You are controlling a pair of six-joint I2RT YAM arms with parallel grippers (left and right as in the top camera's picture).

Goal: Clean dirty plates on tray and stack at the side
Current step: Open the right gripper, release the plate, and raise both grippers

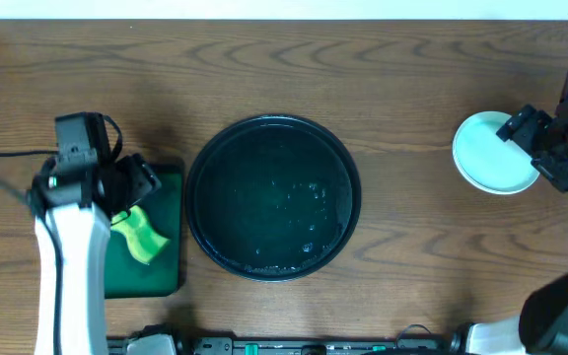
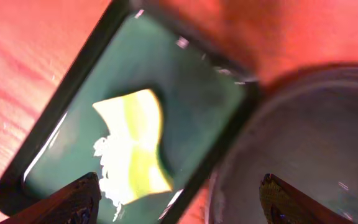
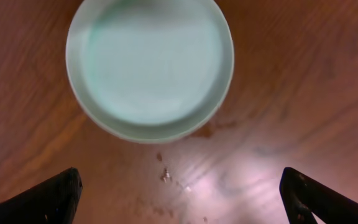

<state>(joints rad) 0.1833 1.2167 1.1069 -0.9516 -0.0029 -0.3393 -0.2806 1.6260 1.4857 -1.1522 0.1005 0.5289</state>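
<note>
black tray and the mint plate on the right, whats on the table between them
Nothing: only bare wooden table lies between the tray and the mint plate, as the overhead view shows.

No text, label, brand, number or sign can be read in any of the three views. The black tray [image 1: 193, 192], the mint plate [image 1: 476, 153] to its right and the green tray [image 1: 161, 276] to its left all show plain, unmarked surfaces.
</note>
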